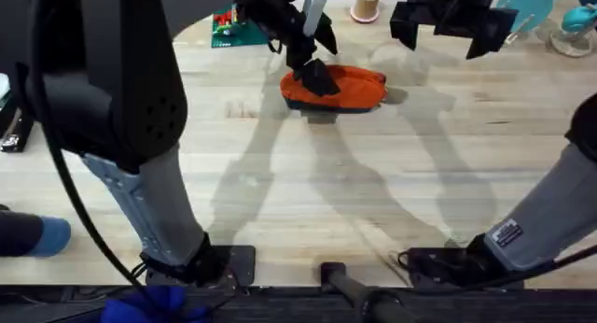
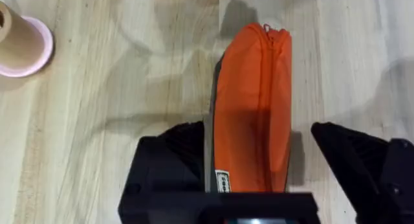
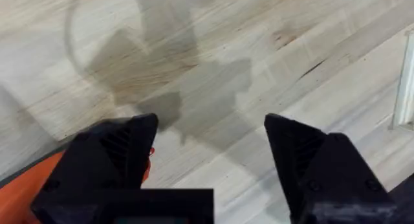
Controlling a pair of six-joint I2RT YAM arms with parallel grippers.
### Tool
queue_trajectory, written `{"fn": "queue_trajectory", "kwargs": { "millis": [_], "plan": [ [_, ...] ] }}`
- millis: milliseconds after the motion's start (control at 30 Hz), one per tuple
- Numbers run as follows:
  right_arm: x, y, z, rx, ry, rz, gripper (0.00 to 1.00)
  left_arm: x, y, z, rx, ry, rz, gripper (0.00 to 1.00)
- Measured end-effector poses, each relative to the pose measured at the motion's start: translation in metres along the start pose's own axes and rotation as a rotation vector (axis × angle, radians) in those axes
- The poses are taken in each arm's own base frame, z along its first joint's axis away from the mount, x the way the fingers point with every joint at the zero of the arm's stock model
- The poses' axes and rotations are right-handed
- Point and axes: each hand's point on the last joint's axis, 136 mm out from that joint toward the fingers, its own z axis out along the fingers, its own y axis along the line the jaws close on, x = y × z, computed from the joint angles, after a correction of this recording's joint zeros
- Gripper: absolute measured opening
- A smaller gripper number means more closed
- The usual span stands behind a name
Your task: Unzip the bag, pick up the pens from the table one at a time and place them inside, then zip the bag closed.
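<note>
Black left claw [image 2: 259, 166] is straddling the orange bag [image 2: 252, 107], fingers wide; right claw [image 3: 207, 159] is hovering open. Closing unevenly could push the bag along the counter [image 1: 280, 202].

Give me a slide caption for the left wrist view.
Left end effector open astride the zipped orange bag on the wooden table.
</note>
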Motion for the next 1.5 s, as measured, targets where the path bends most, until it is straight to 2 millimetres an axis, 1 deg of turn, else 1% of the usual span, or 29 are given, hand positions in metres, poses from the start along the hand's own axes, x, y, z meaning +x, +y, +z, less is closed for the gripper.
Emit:
{"fn": "queue_trajectory", "kwargs": {
  "millis": [267,533,567,633,667,733,800,867,900,933,1100,1267,1367,1500],
  "plan": [
    [0.000,0.000,0.000,0.000,0.000,0.000,0.996,0.010,0.001,0.010,0.019,0.008,-0.019,0.993],
    [0.000,0.000,0.000,0.000,0.000,0.000,0.995,0.009,0.004,0.011,0.012,0.003,-0.011,0.985],
    [0.000,0.000,0.000,0.000,0.000,0.000,0.995,0.009,0.004,0.011,0.011,0.002,-0.010,0.937],
    [0.000,0.000,0.000,0.000,0.000,0.000,0.995,0.009,0.004,0.011,0.011,0.002,-0.008,0.786],
    [0.000,0.000,0.000,0.000,0.000,0.000,0.995,0.009,0.004,0.011,0.011,0.002,-0.006,0.660],
    [0.000,0.000,0.000,0.000,0.000,0.000,0.996,0.009,0.004,0.011,0.011,0.002,-0.003,0.492],
    [0.000,0.000,0.000,0.000,0.000,0.000,0.996,0.009,0.004,0.011,0.011,0.002,-0.003,0.361],
    [0.000,0.000,0.000,0.000,0.000,0.000,0.996,0.009,0.005,0.011,0.010,0.003,-0.001,0.155],
    [0.000,0.000,0.000,0.000,0.000,0.000,0.996,0.009,0.005,0.011,0.009,0.004,0.002,0.076],
    [0.000,0.000,0.000,0.000,0.000,0.000,0.996,0.010,0.005,0.011,0.008,0.005,0.002,0.052],
    [0.002,-0.001,0.000,0.005,0.007,-0.004,0.995,0.010,0.005,0.011,0.008,0.006,0.002,0.044],
    [0.014,-0.004,0.000,0.004,0.066,-0.022,0.995,0.010,0.005,0.011,0.008,0.006,0.002,0.044],
    [0.022,-0.003,0.000,-0.022,0.122,-0.023,0.995,0.010,0.005,0.011,0.007,0.008,0.002,0.044],
    [0.026,-0.003,-0.003,-0.094,0.184,-0.011,0.995,0.010,0.005,0.011,0.006,0.008,0.002,0.044]
  ]
}}
